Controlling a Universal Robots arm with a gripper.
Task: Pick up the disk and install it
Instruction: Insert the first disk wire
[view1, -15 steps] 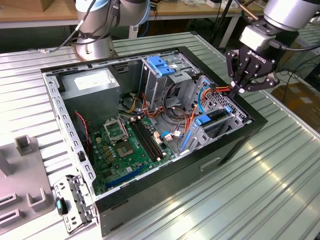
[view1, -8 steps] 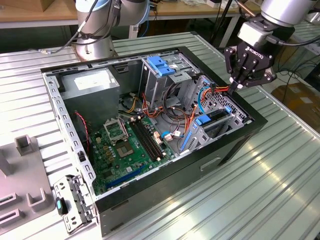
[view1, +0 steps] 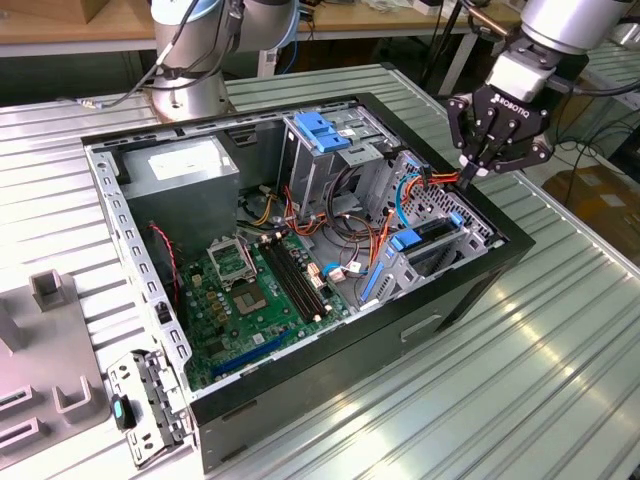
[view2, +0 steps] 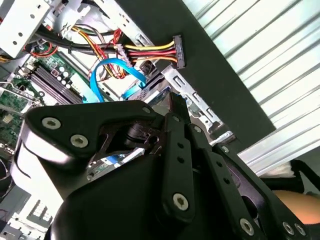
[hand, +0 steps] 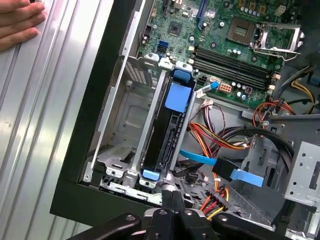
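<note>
One computer case, black, lid off, lying on a ribbed metal table. Two arms, one gripper hanging over the case's edge at the exterior view's right, fingers drawn together at the tips with nothing visibly between them. Same closed look in the first wrist view, tips meeting just over the drive bay. One disk seated on edge in that bay, dark face between two grey metal walls, blue tab at the end toward the motherboard, a small blue clip at the end toward the gripper. In the exterior view, disk at the case's right side, just below the gripper. One green motherboard on the case floor, four memory slots side by side. One tall grey cage with a blue latch, far side of the case. One bundle of red, yellow and black wires ending in a black plug, just beside the bay. One person's hand resting on the table outside the case.
</note>
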